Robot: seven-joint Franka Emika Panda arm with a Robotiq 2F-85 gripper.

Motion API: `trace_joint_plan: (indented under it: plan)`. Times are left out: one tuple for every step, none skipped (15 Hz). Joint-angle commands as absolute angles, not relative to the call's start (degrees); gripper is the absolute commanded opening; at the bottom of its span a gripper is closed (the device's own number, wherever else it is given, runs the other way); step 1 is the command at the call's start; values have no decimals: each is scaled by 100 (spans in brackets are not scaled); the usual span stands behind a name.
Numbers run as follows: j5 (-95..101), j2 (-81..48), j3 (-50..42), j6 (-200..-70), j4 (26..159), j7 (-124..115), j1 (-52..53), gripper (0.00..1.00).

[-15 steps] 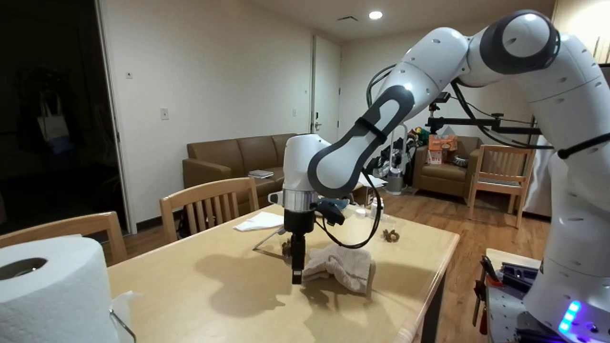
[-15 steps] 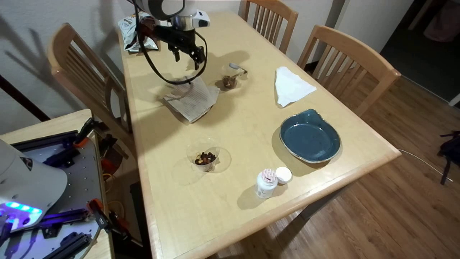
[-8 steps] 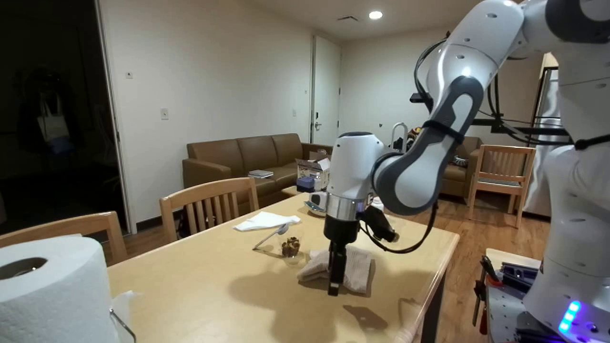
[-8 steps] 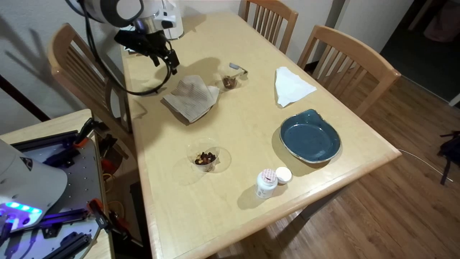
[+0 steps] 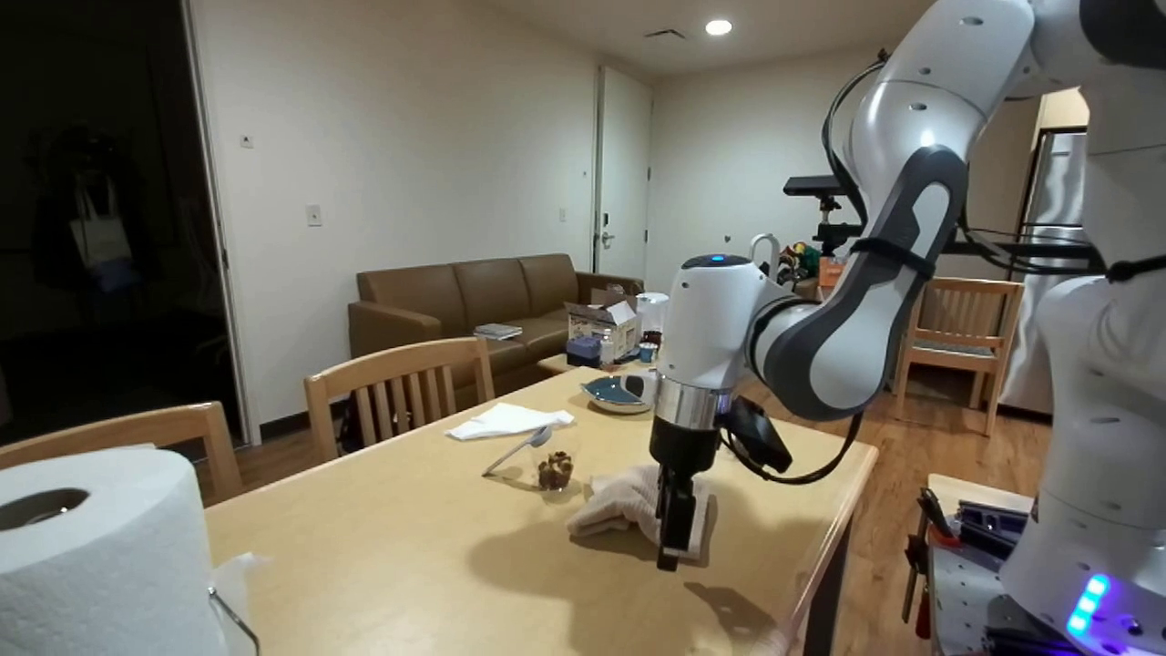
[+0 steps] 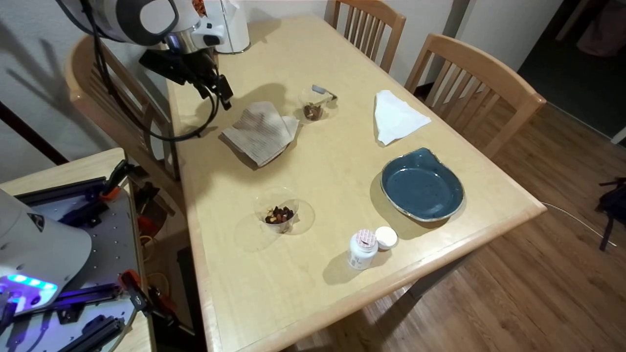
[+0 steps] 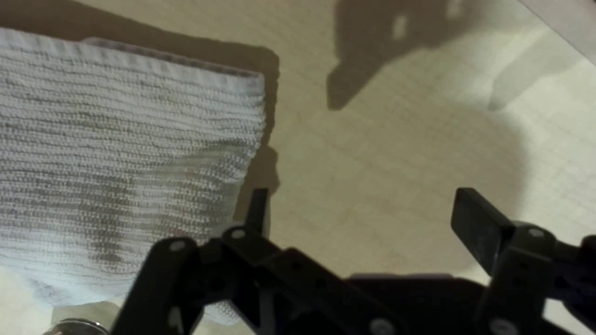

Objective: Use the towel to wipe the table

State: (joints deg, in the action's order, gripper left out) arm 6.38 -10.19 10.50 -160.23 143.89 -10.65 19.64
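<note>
The towel (image 6: 261,134), pale grey-beige and ribbed with a few brownish patches, lies rumpled on the light wooden table (image 6: 337,181). It appears in both exterior views and fills the left of the wrist view, as towel (image 7: 116,153). My gripper (image 7: 362,197) points down above the table beside the towel's edge, its jaws wide apart. Only bare tabletop shows between the two fingertips; the left finger (image 7: 257,209) appears close to the towel's edge. In an exterior view the gripper (image 5: 669,558) partly covers the towel (image 5: 619,506).
Near the towel stand a clear cup with a spoon (image 6: 313,110) and a clear cup of nuts (image 6: 279,216). Farther along are a white paper sheet (image 6: 398,117), a blue dish (image 6: 421,188) and a white bottle (image 6: 362,253). A paper roll (image 5: 100,556) stands at the table's other end.
My gripper has moved sideways past the towel toward the table edge on the robot base's side, slowing in the last half second. The towel lies where it was, and the jaws stay open.
</note>
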Motion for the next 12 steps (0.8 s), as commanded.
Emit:
trace_joint_plan:
  plan:
    - [728, -1097, 1082, -15602, 14220, -1022, 1885, 100]
    - [625, -1020, 1084, -15485, 14244, -911, 1795, 100]
    - [553, -960, 1086, -15451, 14281, -806, 1718, 100]
    - [459, -902, 1086, -15451, 14337, -741, 1635, 100]
    - [457, -986, 1063, -15500, 14340, -787, 1595, 100]
    - [489, -967, 1034, -15527, 14382, -769, 1532, 100]
    - [552, -956, 997, -15488, 14395, -792, 1495, 100]
    - [632, -990, 947, -15468, 14382, -818, 1467, 100]
    - [582, -1062, 951, -15479, 14363, -720, 1416, 100]
    - [582, -1139, 931, -15465, 14325, -701, 1395, 100]
    - [503, -1242, 961, -15507, 14287, -575, 1347, 100]
    - [498, -1318, 959, -15506, 14254, -542, 1330, 100]
